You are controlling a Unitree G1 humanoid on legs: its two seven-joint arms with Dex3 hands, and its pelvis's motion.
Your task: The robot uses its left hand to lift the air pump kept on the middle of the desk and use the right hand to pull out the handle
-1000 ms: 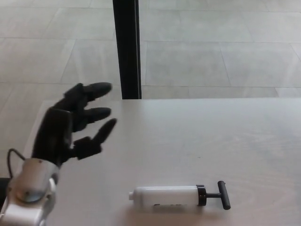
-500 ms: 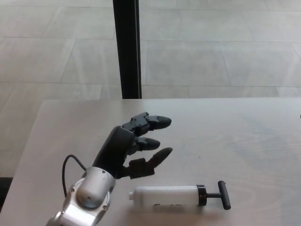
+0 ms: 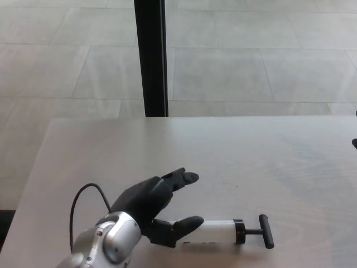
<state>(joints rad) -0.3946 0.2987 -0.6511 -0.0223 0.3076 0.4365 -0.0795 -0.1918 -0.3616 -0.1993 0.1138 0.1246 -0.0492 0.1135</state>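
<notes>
The air pump [image 3: 218, 232] lies flat on the desk [image 3: 251, 156] near its front edge, a white cylinder with a black collar and a black T-handle [image 3: 264, 231] pointing right. My left hand [image 3: 153, 202] hovers over the pump's left end and hides it. Its fingers are apart, the thumb low beside the white barrel, nothing held. A small dark tip at the picture's right edge [image 3: 354, 143] may be my right hand; too little shows to tell its state.
A black vertical post [image 3: 150, 56] stands behind the desk's far edge. Beyond it is a tiled floor. A black cable [image 3: 83, 195] loops off my left wrist.
My left hand has swung from the desk's left side rightward and down onto the pump's left end. The pump has not moved.
</notes>
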